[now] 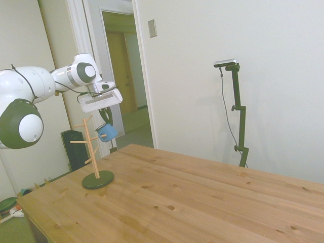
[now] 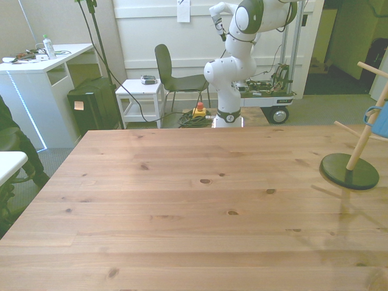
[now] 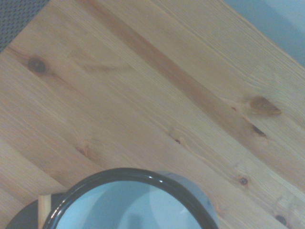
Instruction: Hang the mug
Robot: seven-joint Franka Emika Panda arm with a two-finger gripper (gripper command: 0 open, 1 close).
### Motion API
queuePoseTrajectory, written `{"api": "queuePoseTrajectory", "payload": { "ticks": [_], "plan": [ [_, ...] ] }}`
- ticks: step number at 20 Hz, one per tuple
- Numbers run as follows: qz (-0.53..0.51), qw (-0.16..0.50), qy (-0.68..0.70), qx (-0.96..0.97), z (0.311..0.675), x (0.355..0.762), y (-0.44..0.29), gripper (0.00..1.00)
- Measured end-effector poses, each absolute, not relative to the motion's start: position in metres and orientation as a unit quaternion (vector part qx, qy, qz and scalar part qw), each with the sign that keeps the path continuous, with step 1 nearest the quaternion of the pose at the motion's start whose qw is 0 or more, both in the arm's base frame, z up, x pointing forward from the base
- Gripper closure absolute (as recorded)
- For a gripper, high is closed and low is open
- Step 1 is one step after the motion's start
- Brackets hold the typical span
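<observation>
The mug hangs in the air beside the rack, a wooden tree with a dark round base and slanted pegs. It sits just off the rack's upper pegs, on the side away from the arm, tilted, its blue body level with the short peg that points toward it. Whether peg and mug touch cannot be told.

The gripper comes down onto the mug from above, and its dark fingers meet the mug's top. They look closed on it, though how wide they stand is hard to make out in the side view.

In the front view only a sliver of the mug shows, at the picture's right edge, just beside the rack's stem and above the base; the gripper is cut off there.

The wrist view looks down into the mug: white inside, thin dark rim. Under it lie the table boards, with a bit of the dark base and a pale peg end beside the rim.

The rack stands near a corner of the table
</observation>
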State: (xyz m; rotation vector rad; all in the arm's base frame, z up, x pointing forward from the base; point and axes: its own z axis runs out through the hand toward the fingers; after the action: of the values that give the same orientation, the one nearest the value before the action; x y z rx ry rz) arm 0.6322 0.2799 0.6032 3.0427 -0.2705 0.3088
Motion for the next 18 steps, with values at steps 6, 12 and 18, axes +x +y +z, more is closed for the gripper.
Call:
{"api": "queuePoseTrajectory", "payload": {
  "ticks": [6,12,18],
  "plan": [
    [0.104,0.033,-0.085,0.99,0.608,0.626,0.289,1.0],
    [0.101,0.037,-0.093,0.99,0.606,0.622,0.288,0.0],
    [0.097,0.04,-0.101,0.989,0.604,0.616,0.288,0.0]
  ]
}}
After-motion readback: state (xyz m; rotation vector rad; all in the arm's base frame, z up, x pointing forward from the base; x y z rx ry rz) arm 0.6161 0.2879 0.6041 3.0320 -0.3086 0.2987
